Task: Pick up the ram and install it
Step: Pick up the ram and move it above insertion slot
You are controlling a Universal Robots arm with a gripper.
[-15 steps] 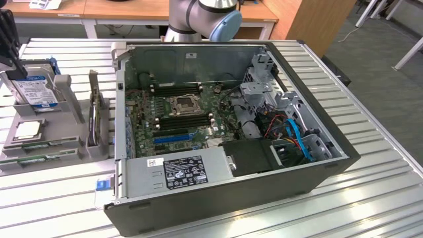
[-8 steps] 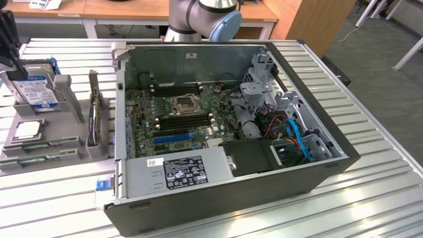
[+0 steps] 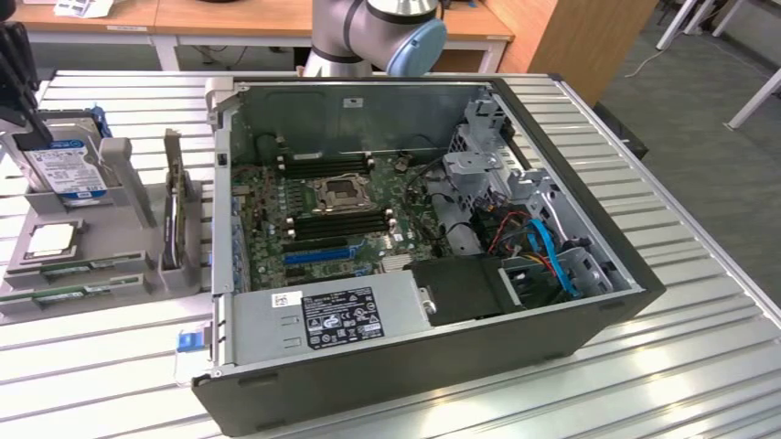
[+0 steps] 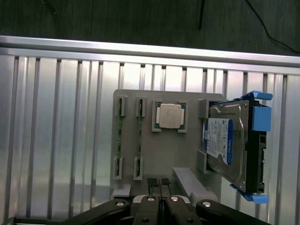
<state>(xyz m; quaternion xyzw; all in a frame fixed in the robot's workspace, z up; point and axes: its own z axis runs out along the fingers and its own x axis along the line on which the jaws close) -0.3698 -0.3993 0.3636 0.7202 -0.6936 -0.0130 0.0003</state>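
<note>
The pincer (image 4: 158, 183) is shut, its two dark fingers pressed flat against each other with nothing between them, and it grips no object. It hangs above the grey holder (image 4: 185, 152) and touches nothing on it. The wrist is turned so that the pincer points straight down at the holder. In the exterior view the pincer is a dark shape at the left edge, above the hard drive (image 4: 224, 140). The arm (image 3: 390, 27) rises from its base at the far side of the table (image 3: 683, 366), behind the open computer case (image 3: 403, 375), with a blue-capped joint showing there. The ram (image 4: 139, 140) stands on its long edge in a pair of slots in the holder, just beside the square silver processor (image 4: 169, 116). A second ram stick (image 4: 119, 140) stands parallel to it in the next pair of slots, on the side away from the processor. Neither stick has been lifted. The closed fingertips are over the holder's edge, nearer to the ram than to the second stick. The hard drive leans in its own bay on the other side of the processor, with blue brackets along it. The case lies on its side on the table, to the exterior view's right of the holder, with its green motherboard (image 3: 274, 197) exposed.
</note>
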